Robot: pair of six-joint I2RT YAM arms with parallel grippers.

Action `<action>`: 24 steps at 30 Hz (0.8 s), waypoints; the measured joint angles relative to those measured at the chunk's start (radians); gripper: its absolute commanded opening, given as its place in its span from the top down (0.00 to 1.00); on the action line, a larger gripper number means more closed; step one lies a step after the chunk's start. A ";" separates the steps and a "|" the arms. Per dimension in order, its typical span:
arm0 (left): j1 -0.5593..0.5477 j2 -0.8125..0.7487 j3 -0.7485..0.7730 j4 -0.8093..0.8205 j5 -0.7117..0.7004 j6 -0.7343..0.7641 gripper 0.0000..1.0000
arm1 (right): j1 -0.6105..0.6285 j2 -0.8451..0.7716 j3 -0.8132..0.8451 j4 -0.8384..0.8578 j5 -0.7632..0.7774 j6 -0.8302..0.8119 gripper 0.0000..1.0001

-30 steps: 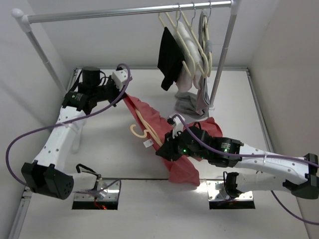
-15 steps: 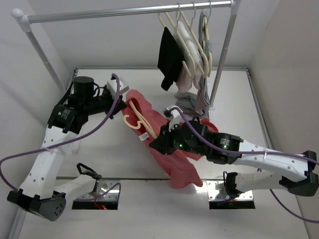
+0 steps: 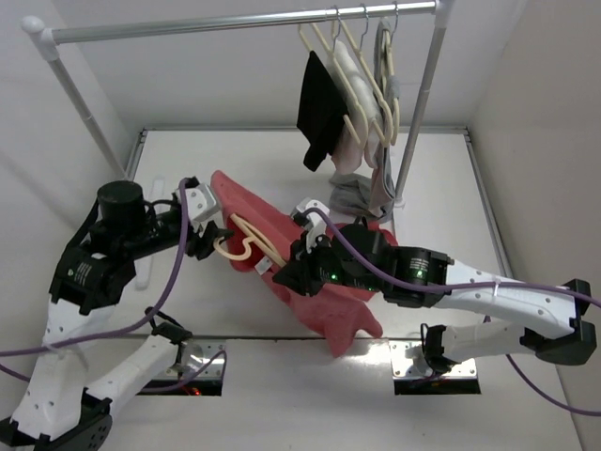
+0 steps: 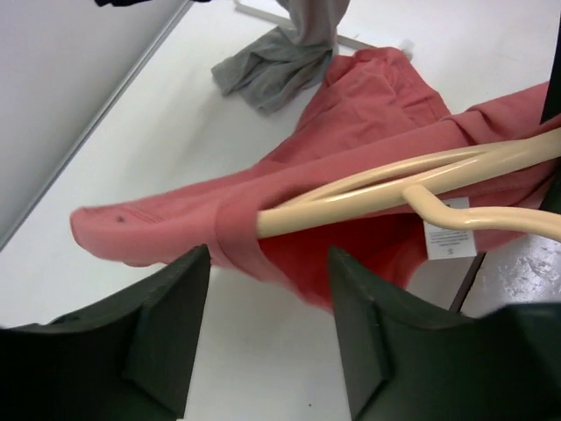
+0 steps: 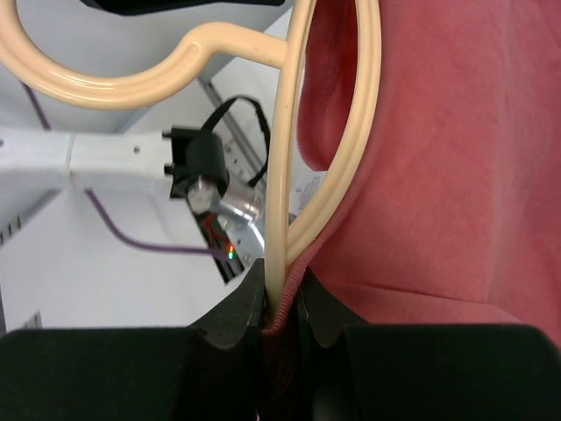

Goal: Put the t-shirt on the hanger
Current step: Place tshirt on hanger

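T-shirt (image 4: 368,114) lies bunched across the middle of the worktop (image 3: 423,169), partly lifted, with the hanger (image 4: 394,180) threaded into it; in the left wrist view one end of the hanger disappears into a band of red cloth, while its hook and a white label (image 4: 447,237) sit outside the cloth.

Right end effector (image 5: 279,303) is pressed together on the hanger's thin bars, with an edge of the t-shirt caught in the same pinch. Left end effector (image 4: 267,254) has its fingers spread, the cloth-covered end of the hanger just beyond them; I cannot tell whether they touch the cloth.

By my reading the job is partly done: one shoulder looks seated; the other end of the hanger is hidden by the right arm, so I cannot say it is dressed. Likely left to do: pull the cloth over that second end and let the body hang straight.

Beyond, a grey garment (image 4: 272,66) lies on the worktop; a rail (image 3: 235,23) holds pale hangers.
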 measured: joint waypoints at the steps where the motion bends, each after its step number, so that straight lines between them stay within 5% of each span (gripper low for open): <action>1: 0.000 -0.018 -0.005 -0.008 -0.010 0.015 0.33 | 0.005 -0.001 0.002 -0.009 -0.011 -0.012 1.00; 9: -0.002 -0.103 0.014 -0.006 -0.123 0.056 0.17 | 0.004 -0.006 0.006 -0.034 -0.069 -0.054 1.00; 13: -0.004 -0.135 0.076 0.074 -0.194 0.045 0.17 | -0.013 -0.010 0.019 -0.035 -0.068 -0.058 1.00; 24: -0.008 -0.117 0.179 0.005 -0.016 0.315 0.18 | -0.031 -0.006 0.026 0.001 -0.076 -0.073 1.00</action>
